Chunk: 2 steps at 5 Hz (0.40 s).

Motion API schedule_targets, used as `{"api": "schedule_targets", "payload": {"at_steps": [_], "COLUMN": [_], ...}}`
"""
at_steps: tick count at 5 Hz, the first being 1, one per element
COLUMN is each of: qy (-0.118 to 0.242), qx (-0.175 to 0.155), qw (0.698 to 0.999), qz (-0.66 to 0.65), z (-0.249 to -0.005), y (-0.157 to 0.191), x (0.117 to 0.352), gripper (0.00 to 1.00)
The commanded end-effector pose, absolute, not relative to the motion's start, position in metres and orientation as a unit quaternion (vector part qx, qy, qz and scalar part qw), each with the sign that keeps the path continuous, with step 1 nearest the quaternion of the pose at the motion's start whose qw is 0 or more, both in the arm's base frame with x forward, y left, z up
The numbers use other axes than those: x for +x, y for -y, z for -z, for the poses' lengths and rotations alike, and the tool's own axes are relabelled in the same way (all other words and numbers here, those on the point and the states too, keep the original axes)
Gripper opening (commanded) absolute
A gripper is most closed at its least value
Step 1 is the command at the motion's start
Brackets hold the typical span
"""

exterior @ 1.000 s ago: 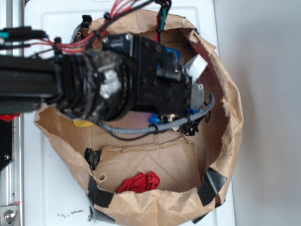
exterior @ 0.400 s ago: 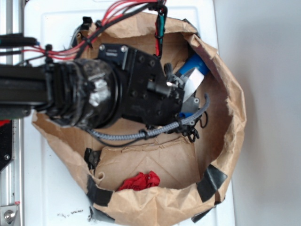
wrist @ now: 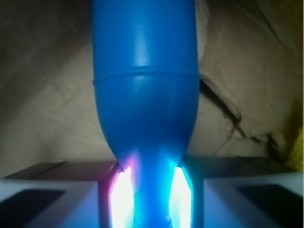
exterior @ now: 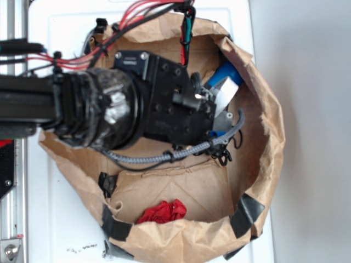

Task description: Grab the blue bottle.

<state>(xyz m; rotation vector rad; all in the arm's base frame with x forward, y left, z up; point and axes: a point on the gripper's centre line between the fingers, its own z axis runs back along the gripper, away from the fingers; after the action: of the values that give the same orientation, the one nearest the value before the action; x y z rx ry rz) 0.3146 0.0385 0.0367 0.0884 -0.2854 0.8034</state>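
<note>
White surface (exterior: 60, 219) w/ brown paper bag (exterior: 269, 159), rim rolled down, lying at centre; dark specks (exterior: 82, 250) on surface at approx. 7 o'clock.

a white tabletop (exterior: 66, 219) fills the left and middle of the frame, scuffed with small dark marks near the lower left. a metal rail (exterior: 12, 197) runs along the left edge. plain grey floor (exterior: 312, 131) covers the right side, evenly lit.

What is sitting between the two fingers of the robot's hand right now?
The narrow neck of the blue bottle sits between the fingers of the hand, with glare on either side. The wrist view shows it.
</note>
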Motion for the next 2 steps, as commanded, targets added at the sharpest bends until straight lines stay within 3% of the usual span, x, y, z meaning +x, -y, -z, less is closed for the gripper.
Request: {"api": "schedule_targets", "payload": {"at_steps": [1,2], "qy": [0.128,0.100], "qx": [-0.018,-0.049], "qw": [0.922,0.933], "qz": [-0.365,-0.343], "z": [-0.110,-0.144], "y": [-0.046,-0.046], "x": [0.308,0.292], "gripper": [0.00,0.00]}}
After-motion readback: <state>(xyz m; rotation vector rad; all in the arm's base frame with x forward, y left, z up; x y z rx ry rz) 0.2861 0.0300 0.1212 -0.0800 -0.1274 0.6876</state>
